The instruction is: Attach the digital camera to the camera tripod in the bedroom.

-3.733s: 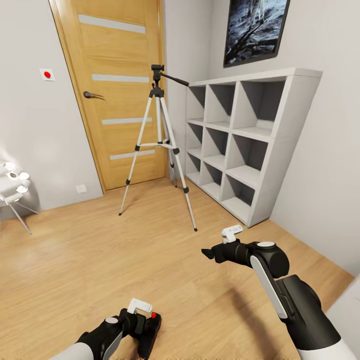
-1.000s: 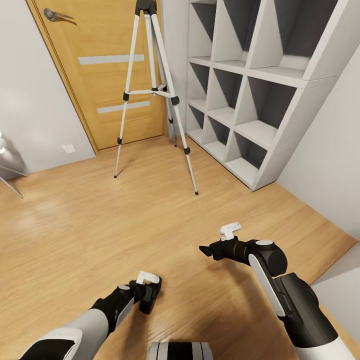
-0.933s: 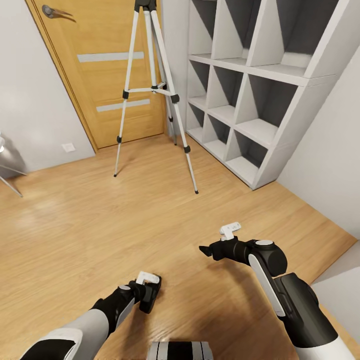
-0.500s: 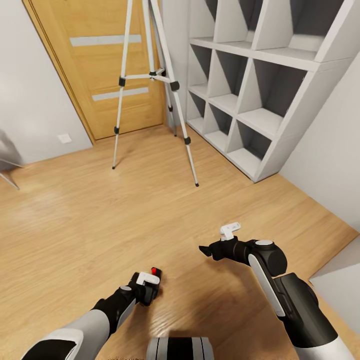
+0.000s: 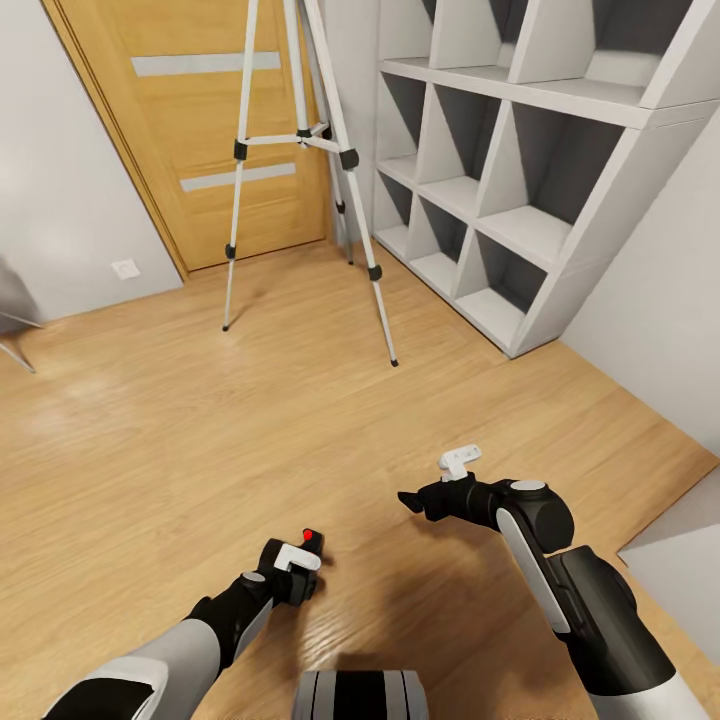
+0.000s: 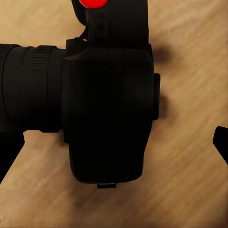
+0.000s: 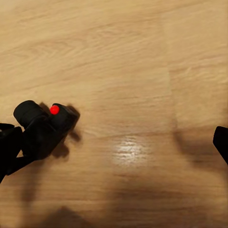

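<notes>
The digital camera (image 5: 309,545), black with its red button facing up, lies below my left gripper (image 5: 292,580) on the wood floor; the gripper is open around it. In the left wrist view the camera body (image 6: 107,104) is very close, with its lens pointing sideways. From the right wrist view the camera (image 7: 45,130) rests on the floor beside its own shadow. My right gripper (image 5: 408,500) is open with nothing in it, to the right of the camera. The camera tripod (image 5: 345,160) stands ahead by the door, its head cut off by the picture's top edge.
White cube shelves (image 5: 520,200) line the right wall beside the tripod. The oak door (image 5: 200,120) is shut behind it. Thin chair legs (image 5: 12,350) show at the far left, and a grey edge (image 5: 680,560) at the lower right. Bare plank floor lies between me and the tripod.
The view has closed in on the tripod and tilted down, cutting off its head. My left gripper is over the camera, with the red button in sight. The right arm holds still.
</notes>
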### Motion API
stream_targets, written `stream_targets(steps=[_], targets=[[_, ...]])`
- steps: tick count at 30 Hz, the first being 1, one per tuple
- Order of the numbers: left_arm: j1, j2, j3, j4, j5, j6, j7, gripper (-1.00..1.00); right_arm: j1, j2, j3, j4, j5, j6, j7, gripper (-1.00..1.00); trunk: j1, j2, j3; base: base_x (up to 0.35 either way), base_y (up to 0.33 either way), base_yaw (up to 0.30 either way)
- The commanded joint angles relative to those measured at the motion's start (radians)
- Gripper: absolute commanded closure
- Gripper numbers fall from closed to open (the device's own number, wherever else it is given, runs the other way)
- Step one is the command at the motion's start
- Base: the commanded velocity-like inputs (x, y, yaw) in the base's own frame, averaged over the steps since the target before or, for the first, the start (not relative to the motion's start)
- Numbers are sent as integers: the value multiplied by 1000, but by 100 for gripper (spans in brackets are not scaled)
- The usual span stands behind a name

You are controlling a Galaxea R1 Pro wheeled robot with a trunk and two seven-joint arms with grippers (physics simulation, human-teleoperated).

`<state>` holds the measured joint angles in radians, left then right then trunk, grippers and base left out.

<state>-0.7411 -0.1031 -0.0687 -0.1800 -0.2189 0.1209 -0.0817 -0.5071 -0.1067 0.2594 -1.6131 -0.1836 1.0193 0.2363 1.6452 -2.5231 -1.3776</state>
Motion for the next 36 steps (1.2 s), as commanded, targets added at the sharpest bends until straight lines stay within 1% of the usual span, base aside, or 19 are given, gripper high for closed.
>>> stream_targets(steps=[1,9,14,18,26,32,36], targets=[[0,0,-6,-3,-3,6,-2,-100,-1,-1,1,-1,-2,4,0,-100,0,0,-1,0,0,0],[-10,0,-17,-4,-5,14,-4,-100,-1,3,1,-1,-2,3,0,-100,0,0,-1,0,0,0],[-29,0,-27,-5,-5,35,-2,-100,-1,12,2,-1,-2,3,0,-100,0,0,-1,0,0,0],[-35,-1,-30,-5,-5,41,-1,-100,-1,15,3,-1,-2,2,0,-100,0,0,-1,0,0,0],[-40,0,-32,-6,-5,43,3,-100,-1,17,29,-1,-1,2,-1,-100,3,-2,-32,0,0,0],[-39,2,-32,-6,-5,40,4,-100,-1,18,38,-1,-1,2,-1,-100,6,-4,-55,0,0,0],[-38,2,-32,-6,-5,40,4,-100,-1,17,40,-1,-1,2,-2,-100,6,-4,-55,0,0,0]])
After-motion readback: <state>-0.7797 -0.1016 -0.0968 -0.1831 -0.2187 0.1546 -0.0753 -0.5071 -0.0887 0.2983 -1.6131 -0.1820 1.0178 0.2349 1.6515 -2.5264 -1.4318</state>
